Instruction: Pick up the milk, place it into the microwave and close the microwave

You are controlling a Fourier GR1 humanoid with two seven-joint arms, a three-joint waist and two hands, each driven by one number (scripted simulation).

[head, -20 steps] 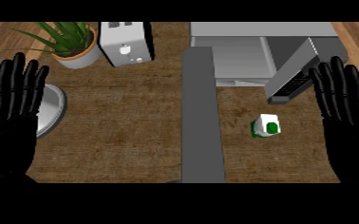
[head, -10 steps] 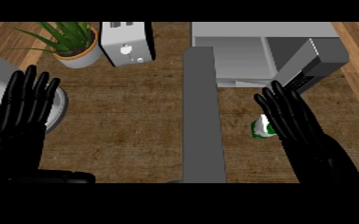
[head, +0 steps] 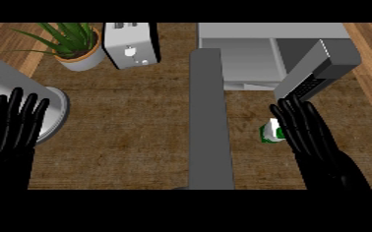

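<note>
Counter (head: 131,128) fills the view, brown and wood-grained, with a long grey strip (head: 210,123) running from the centre down to six o'clock. Up at one o'clock sits the microwave (head: 254,54), its cavity showing, and its door (head: 320,73), that grey strip, is swung out toward six o'clock, standing wide open. Over at nine o'clock, a tall grey thing with a round base stands at the edge, half behind the left hand (head: 22,123), which shows there with fingers straight, spread apart and holding nothing. At eleven o'clock, a white toaster (head: 131,44); beside it at ten, a potted plant (head: 73,44). Now the right hand (head: 309,132), at four o'clock: fingers straight and slightly apart, lying over the right side of the milk (head: 270,132), not curled round it. The milk itself, a small green-and-white carton, stands on the counter just below the keypad panel's lower end, between the grey strip and the hand.
</note>
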